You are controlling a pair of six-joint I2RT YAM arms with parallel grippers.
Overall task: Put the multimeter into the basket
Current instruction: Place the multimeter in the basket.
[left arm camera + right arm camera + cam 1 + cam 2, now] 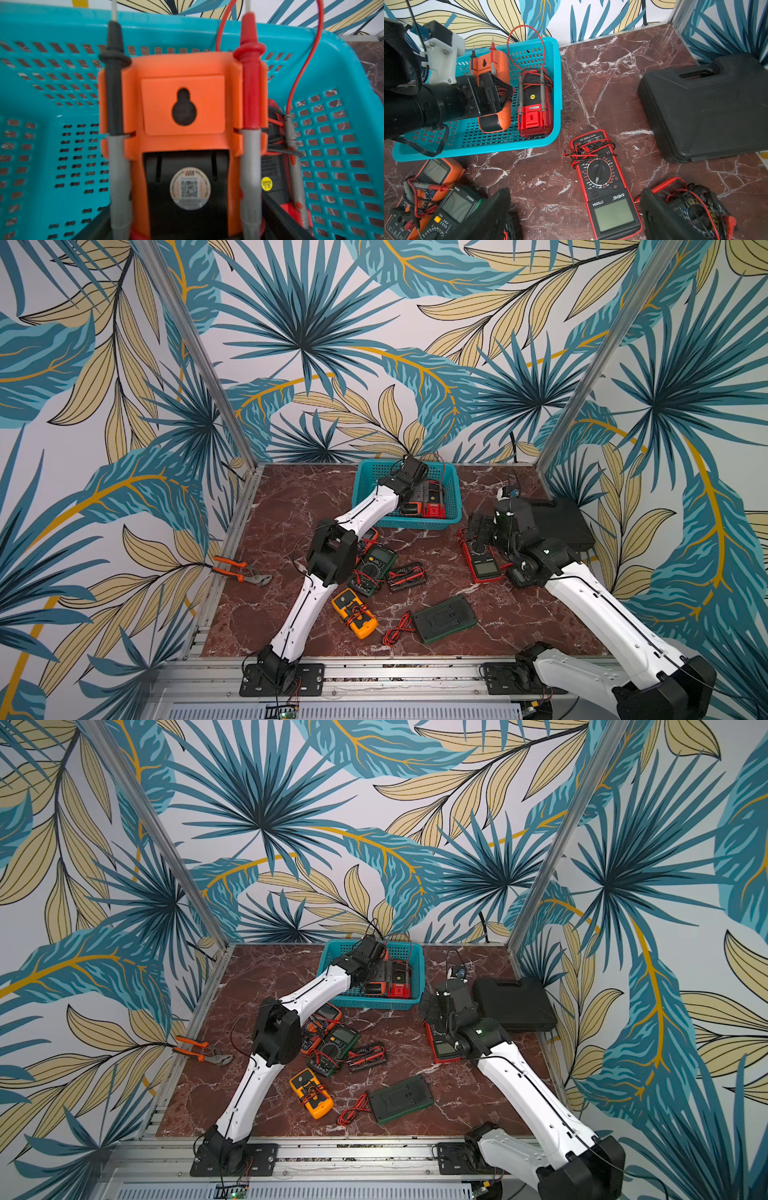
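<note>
The teal basket (456,499) (420,986) (62,27) (558,83) stands at the back of the table. Inside it, an orange multimeter (182,68) (501,62) lies back-up with its probes clipped on. My left gripper (191,228) (494,93) (413,489) reaches into the basket and is shut on this multimeter's sides. A red multimeter (534,116) (434,504) lies beside it in the basket. My right gripper (575,216) (478,531) hangs open and empty above another red multimeter (604,187) (484,564) on the table.
A black hard case (565,522) (708,108) sits at the right. On the table lie an orange multimeter (431,178), a green one (372,568), a yellow one (355,612), a dark green face-down one (446,618), loose leads and orange pliers (245,570).
</note>
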